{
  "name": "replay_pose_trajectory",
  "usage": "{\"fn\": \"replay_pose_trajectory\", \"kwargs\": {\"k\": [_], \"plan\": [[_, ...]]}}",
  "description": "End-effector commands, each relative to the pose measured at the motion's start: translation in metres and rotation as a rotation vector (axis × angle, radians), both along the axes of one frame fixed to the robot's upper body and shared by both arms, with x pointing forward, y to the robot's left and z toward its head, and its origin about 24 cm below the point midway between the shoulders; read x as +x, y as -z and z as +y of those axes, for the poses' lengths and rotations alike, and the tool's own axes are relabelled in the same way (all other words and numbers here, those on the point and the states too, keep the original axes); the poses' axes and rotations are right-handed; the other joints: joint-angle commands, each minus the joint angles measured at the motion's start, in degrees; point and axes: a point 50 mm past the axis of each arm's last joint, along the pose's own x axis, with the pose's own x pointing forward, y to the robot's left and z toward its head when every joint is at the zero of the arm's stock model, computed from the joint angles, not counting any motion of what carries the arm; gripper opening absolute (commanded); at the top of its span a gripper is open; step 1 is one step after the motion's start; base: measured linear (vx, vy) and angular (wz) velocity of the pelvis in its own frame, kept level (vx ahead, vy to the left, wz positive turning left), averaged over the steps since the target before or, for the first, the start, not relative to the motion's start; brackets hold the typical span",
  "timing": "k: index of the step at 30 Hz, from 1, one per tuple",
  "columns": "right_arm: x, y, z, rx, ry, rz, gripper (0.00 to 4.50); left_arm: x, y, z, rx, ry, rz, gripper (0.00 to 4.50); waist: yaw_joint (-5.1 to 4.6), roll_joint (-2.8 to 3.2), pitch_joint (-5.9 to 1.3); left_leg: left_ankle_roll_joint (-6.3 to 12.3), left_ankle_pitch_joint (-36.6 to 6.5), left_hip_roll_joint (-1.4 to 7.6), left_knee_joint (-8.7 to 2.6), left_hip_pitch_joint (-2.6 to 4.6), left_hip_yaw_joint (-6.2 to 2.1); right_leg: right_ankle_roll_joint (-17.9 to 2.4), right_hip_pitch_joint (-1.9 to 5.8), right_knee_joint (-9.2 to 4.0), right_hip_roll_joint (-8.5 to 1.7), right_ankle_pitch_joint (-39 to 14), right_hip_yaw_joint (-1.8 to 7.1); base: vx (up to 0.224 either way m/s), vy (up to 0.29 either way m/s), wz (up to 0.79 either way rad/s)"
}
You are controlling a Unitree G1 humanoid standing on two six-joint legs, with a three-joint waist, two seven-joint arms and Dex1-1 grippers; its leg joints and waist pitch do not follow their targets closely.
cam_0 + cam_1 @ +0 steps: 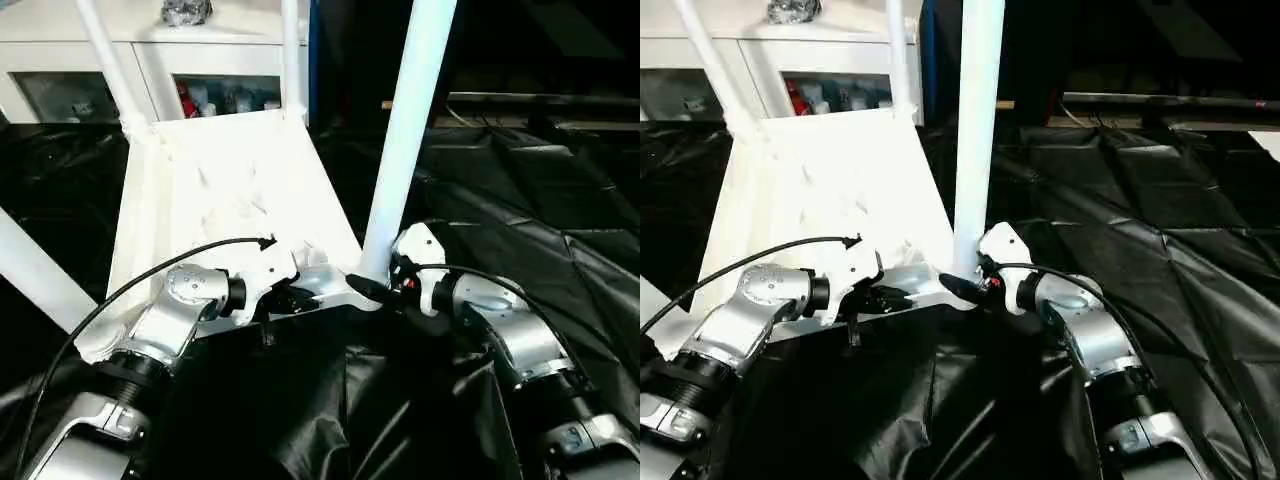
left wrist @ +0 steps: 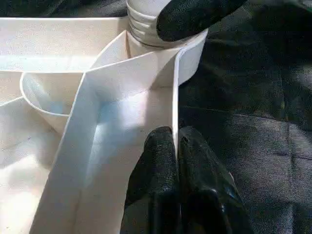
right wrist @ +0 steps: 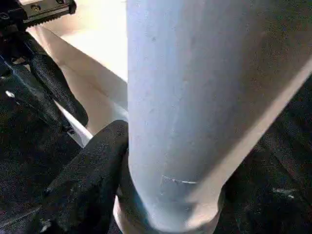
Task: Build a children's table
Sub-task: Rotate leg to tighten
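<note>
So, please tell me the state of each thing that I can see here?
Tabletop: upside down, ribbed underside up.
Near right leg: upright in its corner socket.
Far legs: standing in their sockets.
Left tool: shut on the tabletop's wall.
Right tool: at the near right leg's base.
Cabinet: doors closed.

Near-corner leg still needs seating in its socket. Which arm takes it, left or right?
Right. Its tool already sits at the base of the leg, one finger against it. The left tool is shut on the tabletop rim, bracing it.
</note>
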Motion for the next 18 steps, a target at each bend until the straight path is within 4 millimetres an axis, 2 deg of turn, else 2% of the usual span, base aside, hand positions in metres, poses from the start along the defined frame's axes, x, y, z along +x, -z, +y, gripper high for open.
{"fn": "replay_pose_trajectory", "kwargs": {"k": [1, 6, 8, 9, 10, 11, 13, 14, 15, 16, 17, 18], "plan": [[0.001, 0.008, -0.005, -0.034, 0.035, 0.023, 2.61, -0.005, 0.01, -0.007, -0.022, 0.005, 0.038, 0.0, -0.24, -0.8, -3.25, 3.14, -5.6, 3.22, -4.25, 0.1, -0.82, -14.43, 2.55, -4.6, -4.92, -3.39, 3.03, 0.0, 0.0, 0.0], [0.0, 0.02, 0.005, 0.022, 0.172, 0.038, 2.61, 0.002, 0.009, -0.015, -0.039, -0.113, 0.008, 0.0, -0.57, -0.99, -2.94, 2.41, -6.62, 3.2, -4.51, 0.09, -0.85, -13.79, 2.38, -4.97, -4.89, -6.17, 3.03, 0.0, 0.0, 0.0], [0.0, 0.025, 0.01, 0.039, 0.242, 0.05, 2.6, 0.005, 0.009, -0.02, -0.036, -0.146, -0.009, 0.0, -0.86, -1.38, -2.64, 1.67, -9.56, 3.18, -4.72, 0.28, -0.85, -12.42, 2.11, -5.67, -4.96, -13.01, 3.02, 0.0, 0.0, 0.0], [0.001, 0.031, 0.021, 0.078, 0.352, 0.072, 2.6, 0.011, 0.007, -0.031, -0.05, -0.221, -0.032, 0.0, -1.06, -1.48, -2.4, 0.89, -11.85, 3.18, -4.76, 0.72, -0.8, -11.44, 1.62, -6.22, -5.01, -17.85, 3.22, 0.0, 0.0, 0.0], [0.001, 0.033, 0.025, 0.092, 0.386, 0.082, 2.6, 0.012, 0.007, -0.035, -0.056, -0.248, -0.039, 0.0, -1.25, -1.27, -2.18, -0.12, -14.09, 3.15, -5.04, 1.05, -0.99, -10.32, 1.22, -6.64, -5.08, -22.82, 3.22, 0.0, 0.0, 0.0], [0.002, 0.035, 0.031, 0.097, 0.436, 0.091, 2.6, 0.016, 0.004, -0.04, -0.075, -0.311, -0.052, 0.0, -1.49, -1.51, -2.18, -0.77, -15.6, 3.03, -5.14, 0.95, -1.24, -8.69, 1.24, -7.01, -5.07, -26.95, 3.03, -0.065, -0.003, 0.01], [0.003, 0.038, 0.043, 0.093, 0.499, 0.103, 2.59, 0.019, 0.001, -0.054, -0.113, -0.38, -0.065, 0.0, -1.59, -1.64, -2.21, -1.01, -16.31, 3.01, -5.17, 1.17, -1.27, -7.34, 0.85, -7.46, -5.19, -29.36, 3.0, -0.075, 0.005, 0.01], [0.003, 0.04, 0.051, 0.095, 0.51, 0.107, 2.59, 0.02, 0.0, -0.06, -0.124, -0.405, -0.076, 0.0, -1.63, -1.86, -2.33, -0.95, -15.6, 3.07, -5.37, 0.96, -1.37, -6.81, 1.03, -7.58, -5.21, -28.91, 2.91, 0.0, 0.0, 0.0], [0.003, 0.04, 0.051, 0.095, 0.51, 0.107, 2.59, 0.02, 0.0, -0.06, -0.124, -0.405, -0.076, 0.0, -1.66, -1.72, -2.39, -0.93, -15.18, 3.06, -5.42, 0.75, -1.42, -6.8, 1.13, -7.44, -5.19, -27.85, 2.92, 0.0, 0.0, 0.0], [0.003, 0.04, 0.064, 0.103, 0.488, 0.103, 2.59, 0.019, -0.001, -0.068, -0.135, -0.407, -0.09, 0.0, -1.67, -1.81, -2.47, -0.75, -14.66, 3.17, -5.6, 0.54, -1.44, -6.77, 1.19, -7.37, -5.13, -25.46, 2.84, 0.0, 0.0, 0.0], [0.002, 0.039, 0.069, 0.107, 0.469, 0.098, 2.59, 0.018, -0.001, -0.071, -0.138, -0.398, -0.093, 0.0, -1.63, -1.65, -2.51, -0.67, -14.59, 3.24, -5.69, 0.55, -1.45, -7.02, 1.17, -7.26, -5.08, -23.11, 2.89, 0.0, 0.0, 0.0], [0.001, 0.038, 0.073, 0.114, 0.455, 0.096, 2.59, 0.017, -0.002, -0.074, -0.143, -0.392, -0.1, 0.0, -1.59, -1.75, -2.59, -0.55, -14.51, 3.27, -5.67, 0.57, -1.37, -7.25, 1.12, -7.2, -5.08, -21.79, 2.94, 0.0, 0.0, 0.0]]}}
